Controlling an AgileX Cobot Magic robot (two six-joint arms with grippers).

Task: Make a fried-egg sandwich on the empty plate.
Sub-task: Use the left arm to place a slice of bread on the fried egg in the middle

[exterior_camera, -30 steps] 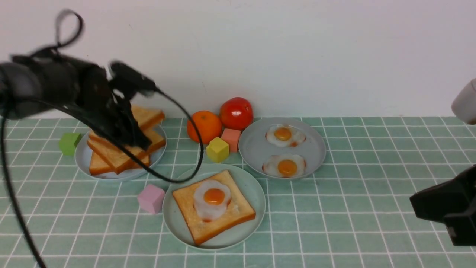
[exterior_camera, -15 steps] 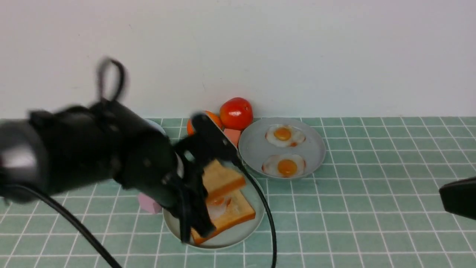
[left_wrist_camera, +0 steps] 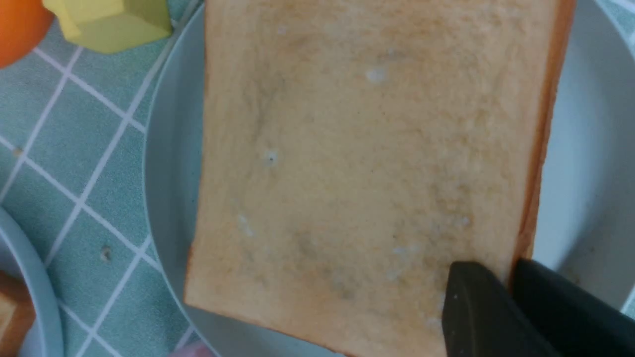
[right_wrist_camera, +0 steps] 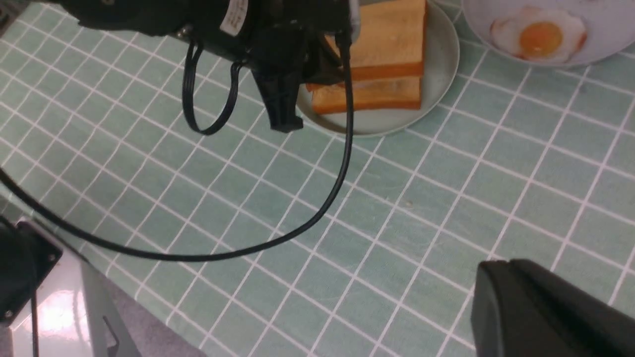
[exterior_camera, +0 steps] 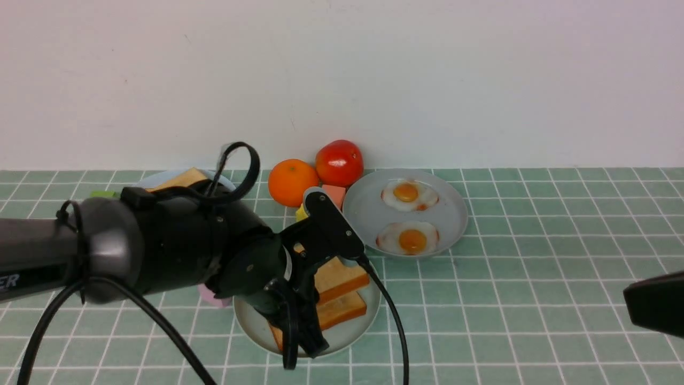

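Two white letters, ER, are all I can read on my left arm (exterior_camera: pixel 48 256), a smooth grey tube ending in a matte black wrist. Below the wrist sits the round, shallow-rimmed mint plate (exterior_camera: pixel 350 336). On it lies the fried-egg sandwich (exterior_camera: pixel 342 310): two square, porous golden slices with darker crusts, stacked, the egg hidden. My left gripper (left_wrist_camera: pixel 511 292) is clamped on a corner of the top slice (left_wrist_camera: pixel 347 173). My right gripper (right_wrist_camera: pixel 526 302), well apart, shows as one closed black block. The print on the white sticker (right_wrist_camera: pixel 233 15) on my left wrist is too small to read.
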